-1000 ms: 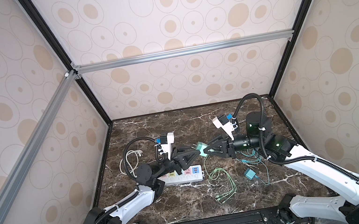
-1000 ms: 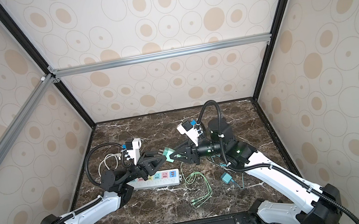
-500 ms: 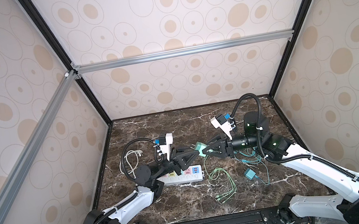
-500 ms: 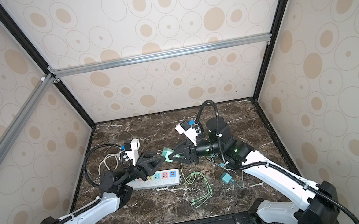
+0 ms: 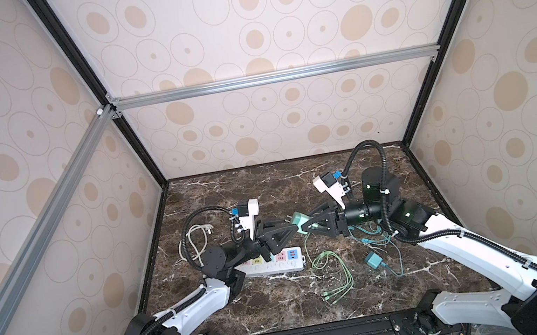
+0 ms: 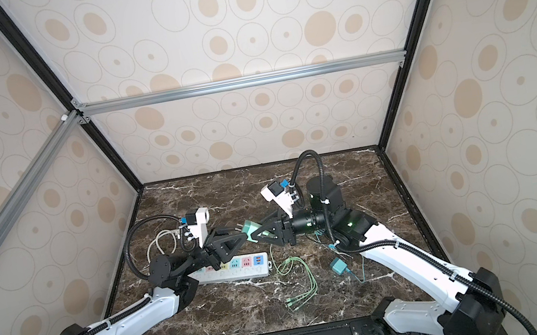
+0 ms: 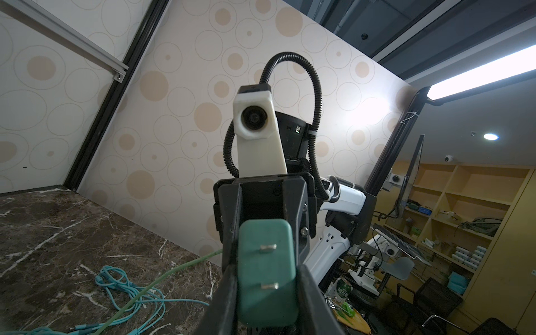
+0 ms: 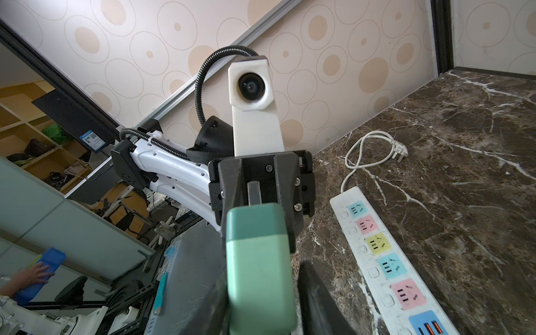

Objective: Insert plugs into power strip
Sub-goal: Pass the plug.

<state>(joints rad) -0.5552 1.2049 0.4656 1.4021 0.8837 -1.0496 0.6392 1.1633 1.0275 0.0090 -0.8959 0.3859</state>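
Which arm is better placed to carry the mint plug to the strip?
Left, likely. The left claw is clamped on the mint green plug, and the power strip lies beside its arm. One finger of the right claw stands off the plug. Caveat: prongs point into the left claw.

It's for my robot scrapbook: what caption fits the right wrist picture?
Left gripper clamps the mint green plug; the power strip lies on the marble table, sockets empty.
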